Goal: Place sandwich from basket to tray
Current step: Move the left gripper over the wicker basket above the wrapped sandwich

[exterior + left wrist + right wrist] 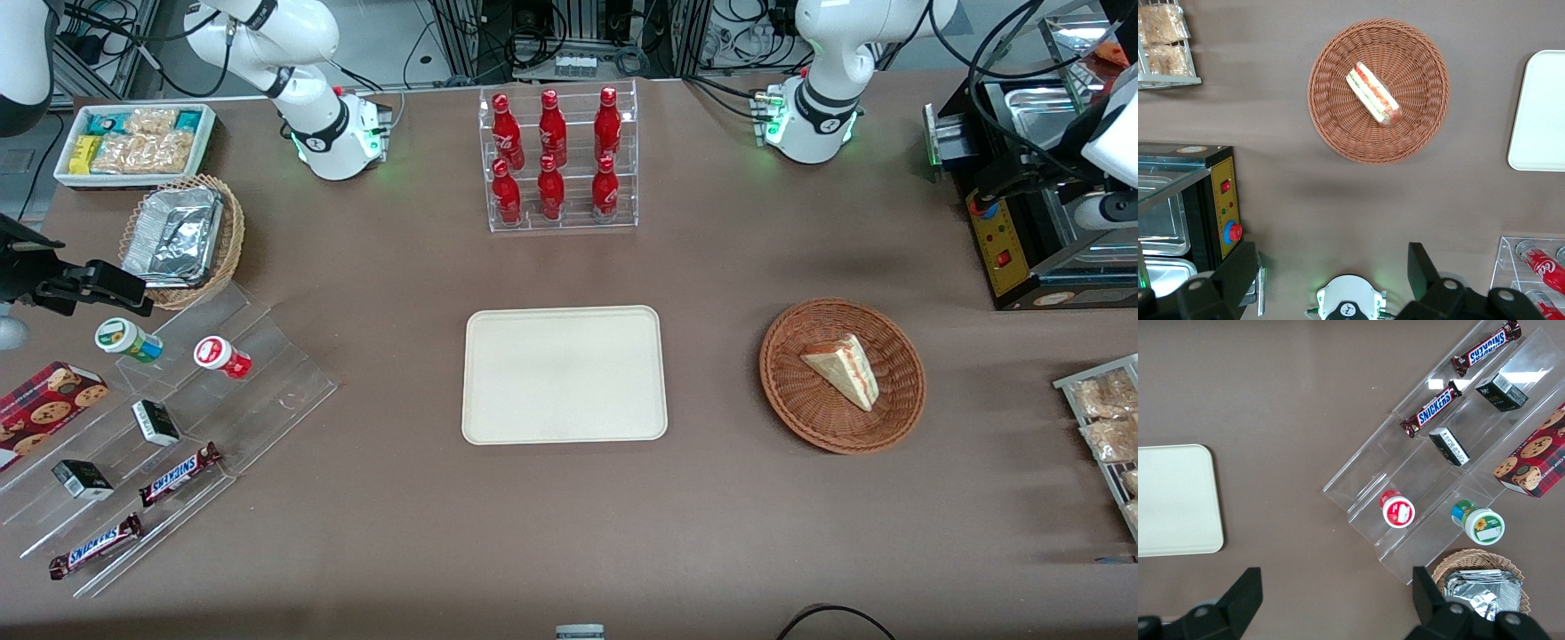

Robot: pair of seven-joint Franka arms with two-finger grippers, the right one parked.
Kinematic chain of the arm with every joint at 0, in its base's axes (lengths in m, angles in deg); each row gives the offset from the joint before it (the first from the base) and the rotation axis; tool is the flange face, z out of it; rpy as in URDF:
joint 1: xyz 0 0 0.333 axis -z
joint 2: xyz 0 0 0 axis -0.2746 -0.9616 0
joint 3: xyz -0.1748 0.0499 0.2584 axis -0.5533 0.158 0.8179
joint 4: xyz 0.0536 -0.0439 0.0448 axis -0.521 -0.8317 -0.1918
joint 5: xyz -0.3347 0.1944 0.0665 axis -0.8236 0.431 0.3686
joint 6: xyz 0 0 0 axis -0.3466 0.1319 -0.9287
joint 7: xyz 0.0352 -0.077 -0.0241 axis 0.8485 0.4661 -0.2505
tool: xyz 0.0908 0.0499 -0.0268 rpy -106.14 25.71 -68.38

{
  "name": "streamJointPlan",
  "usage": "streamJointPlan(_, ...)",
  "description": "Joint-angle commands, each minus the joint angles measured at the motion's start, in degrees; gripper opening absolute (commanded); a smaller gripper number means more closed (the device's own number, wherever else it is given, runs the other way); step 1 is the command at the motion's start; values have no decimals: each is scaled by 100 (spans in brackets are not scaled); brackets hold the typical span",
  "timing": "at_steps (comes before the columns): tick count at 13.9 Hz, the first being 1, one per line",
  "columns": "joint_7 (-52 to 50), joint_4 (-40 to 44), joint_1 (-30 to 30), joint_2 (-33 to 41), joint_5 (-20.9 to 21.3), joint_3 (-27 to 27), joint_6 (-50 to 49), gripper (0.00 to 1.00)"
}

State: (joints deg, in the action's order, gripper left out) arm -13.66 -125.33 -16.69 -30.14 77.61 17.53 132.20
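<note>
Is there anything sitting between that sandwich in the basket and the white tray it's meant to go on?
Nothing visible. The sandwich lies in the basket, and only bare table separates it from the tray. The end effector hangs open, high above the table, with the oven below it to one side.

The front view looks steeply down from high up on the whole table (569, 533), with the tray (564, 374) at frame centre and the basket (842, 375) right of centre. The left wrist view looks straight down from well above, past the gripper (1331, 267) with its fingers spread wide, and shares the basket and one tray edge. The right wrist view also faces down and shares the tray's end.
</note>
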Motion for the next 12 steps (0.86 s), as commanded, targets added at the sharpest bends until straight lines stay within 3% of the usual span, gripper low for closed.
streamJointPlan(1, 159, 138, 22, -6, -62, 1, -95, 100)
streamJointPlan(8, 28, 33, 13, -436, 52, 28, 238, 100)
streamJointPlan(12, -1164, -589, 13, -631, 61, 28, 1088, 100)
